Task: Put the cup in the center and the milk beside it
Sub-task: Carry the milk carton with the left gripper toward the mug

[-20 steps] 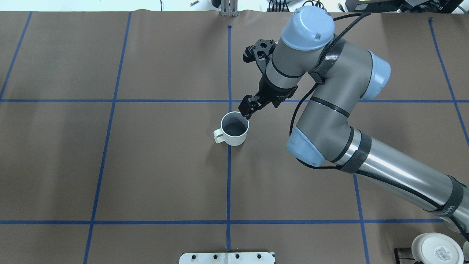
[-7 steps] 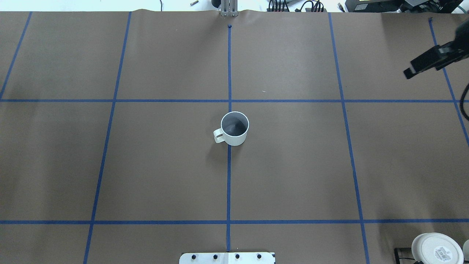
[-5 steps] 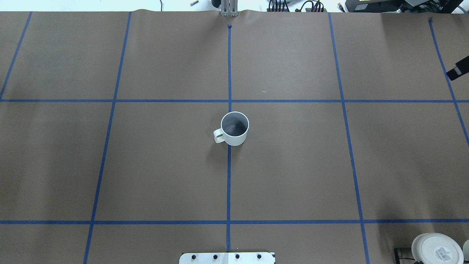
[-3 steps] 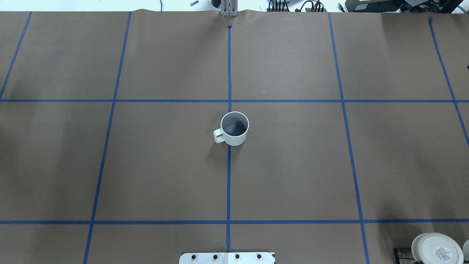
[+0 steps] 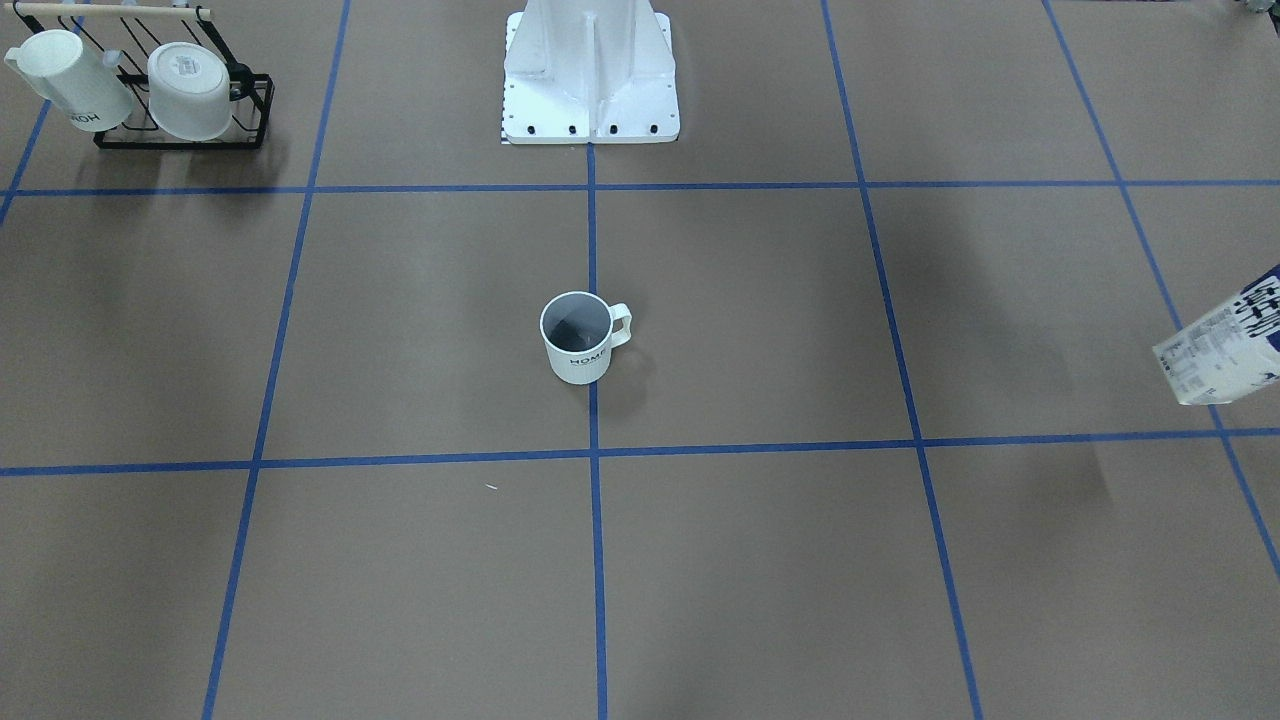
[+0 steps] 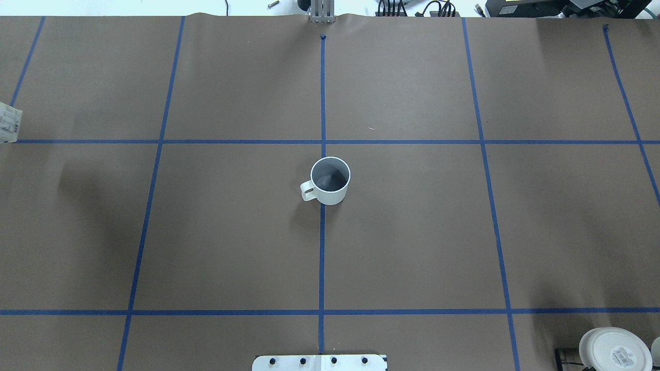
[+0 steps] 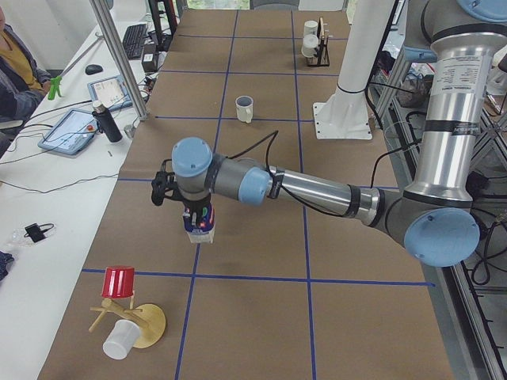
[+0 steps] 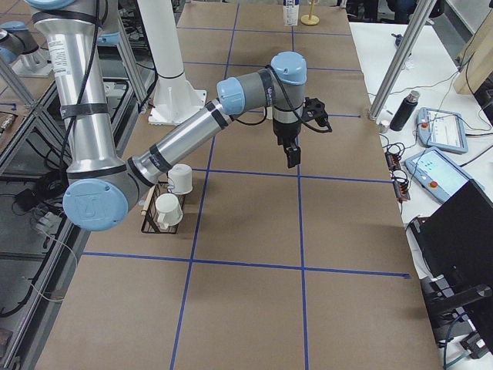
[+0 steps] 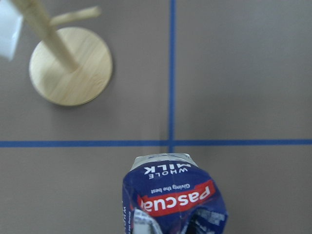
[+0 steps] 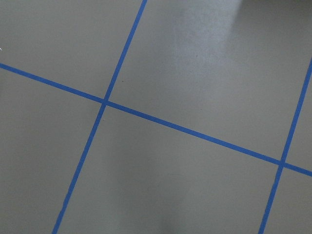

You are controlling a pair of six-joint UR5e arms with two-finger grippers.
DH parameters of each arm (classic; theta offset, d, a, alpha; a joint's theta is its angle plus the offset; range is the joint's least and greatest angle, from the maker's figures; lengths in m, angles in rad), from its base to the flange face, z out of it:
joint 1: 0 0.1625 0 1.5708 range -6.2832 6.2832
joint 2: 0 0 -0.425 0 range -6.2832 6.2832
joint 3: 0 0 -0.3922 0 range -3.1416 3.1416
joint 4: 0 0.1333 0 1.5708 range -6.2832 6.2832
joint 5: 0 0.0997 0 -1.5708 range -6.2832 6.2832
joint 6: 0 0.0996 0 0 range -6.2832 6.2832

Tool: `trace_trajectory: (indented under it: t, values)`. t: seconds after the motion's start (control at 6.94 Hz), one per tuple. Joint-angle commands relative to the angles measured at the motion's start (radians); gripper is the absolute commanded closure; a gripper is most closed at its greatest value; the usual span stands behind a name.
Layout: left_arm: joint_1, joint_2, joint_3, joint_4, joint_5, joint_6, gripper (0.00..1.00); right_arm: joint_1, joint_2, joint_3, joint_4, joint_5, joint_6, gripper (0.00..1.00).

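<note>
The cup [image 6: 330, 181], a white mug with a dark grey inside and "HOME" lettering [image 5: 578, 342], stands upright on the middle blue tape line of the brown center area [image 6: 392, 206]. No gripper is near it. My left gripper [image 7: 192, 212] holds the milk carton [image 7: 201, 231] in the air above the table's left end. The carton fills the bottom of the left wrist view [image 9: 173, 197]. It hangs tilted at the front view's right edge [image 5: 1225, 350]. Its corner shows at the overhead view's left edge [image 6: 7, 122]. My right gripper [image 8: 293, 158] hovers over bare table; it is open.
A black rack with white mugs [image 5: 180, 90] stands near the robot's base [image 5: 590, 70] on its right. A wooden cup tree [image 7: 131, 321] with a red cup [image 7: 119, 281] stands at the table's left end, its base in the left wrist view [image 9: 70, 66].
The right arm has let go of the cup and pulled away to the right, out of the overhead view. The milk carton's corner has come in at that view's left edge. The cup has not moved.
</note>
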Motion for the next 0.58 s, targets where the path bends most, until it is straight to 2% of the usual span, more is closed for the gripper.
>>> trace_trajectory:
  t: [0.0, 0.14, 0.29, 0.43]
  values:
    - [0.266, -0.211, -0.152, 0.213, 0.124, -0.287, 1.0, 0.006, -0.009, 0.002, 0.001, -0.002, -0.014, 0.0]
    - [0.417, -0.369, -0.202, 0.381, 0.19, -0.423, 1.0, 0.006, -0.009, 0.001, 0.001, -0.002, -0.014, 0.0]
    - [0.59, -0.522, -0.189, 0.461, 0.3, -0.58, 1.0, 0.006, -0.009, 0.001, 0.001, -0.006, -0.014, 0.0]
    - [0.704, -0.627, -0.111, 0.451, 0.382, -0.694, 1.0, 0.004, -0.009, -0.002, 0.001, -0.008, -0.014, 0.0]
